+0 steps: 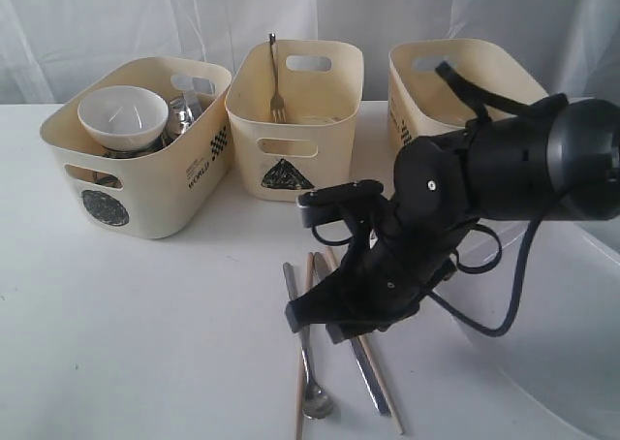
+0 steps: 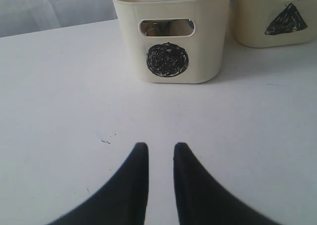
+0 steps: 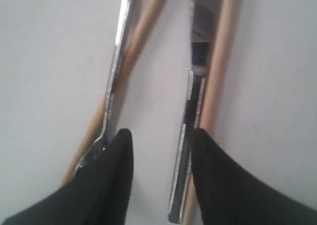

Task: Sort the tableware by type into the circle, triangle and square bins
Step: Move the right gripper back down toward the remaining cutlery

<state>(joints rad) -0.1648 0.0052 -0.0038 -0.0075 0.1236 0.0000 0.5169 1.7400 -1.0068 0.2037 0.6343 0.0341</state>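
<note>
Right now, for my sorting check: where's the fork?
Exterior view: the fork stands in the triangle bin, between the circle bin and the rightmost bin.

Your right arm [image 1: 504,169] is covering the middle parts of the knife [image 1: 373,382] and chopsticks [image 1: 301,362], and is masking the symbol on the rightmost bin [image 1: 412,96].

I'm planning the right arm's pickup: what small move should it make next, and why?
Probably lower the right gripper and close on the knife: the knife lies between its open fingers, beside a chopstick, and the fork already stands in the triangle bin.
</note>
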